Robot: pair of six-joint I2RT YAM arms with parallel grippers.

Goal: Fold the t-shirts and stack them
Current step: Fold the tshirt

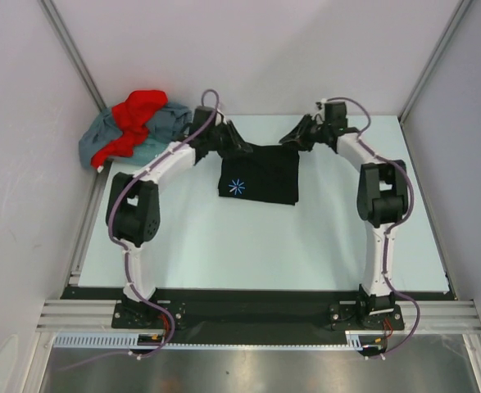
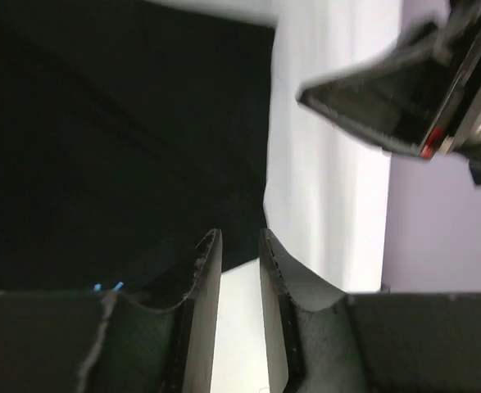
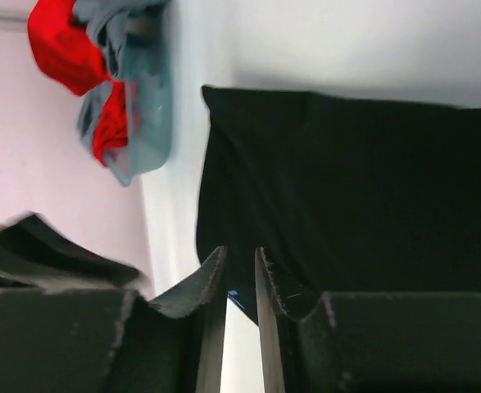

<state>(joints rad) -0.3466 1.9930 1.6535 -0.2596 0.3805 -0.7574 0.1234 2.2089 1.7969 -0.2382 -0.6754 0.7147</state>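
**Figure: Folded black t-shirt flanked by two empty hands**

The black t-shirt (image 1: 260, 173) is shown lying flat as a folded rectangle on the worktop (image 1: 248, 246), near the middle of its far edge. Its starburst logo (image 1: 237, 186) is turned up at the near left of the cloth. The left hand (image 2: 240, 233) is placed near the shirt's far left corner and the right hand (image 3: 240, 250) near its far right corner. In both wrist views the fingers are seen narrowly parted with pale worktop visible in the gap, so nothing is grasped by either.

The red t-shirt (image 1: 140, 108) and the grey-blue t-shirt (image 1: 170, 121) are heaped crumpled in the far left corner of the worktop, with the red one uppermost. They are well apart from the black one.

The cloth is judged light, limp and without stiffness, so a single pinch would let the rest sag and the folds slip open. A folded shirt is best taken at two matching corners, with all layers pinched together. The red shirt is best taken from the heap by a raised fold. Some dragging of the grey-blue shirt beneath may be expected.
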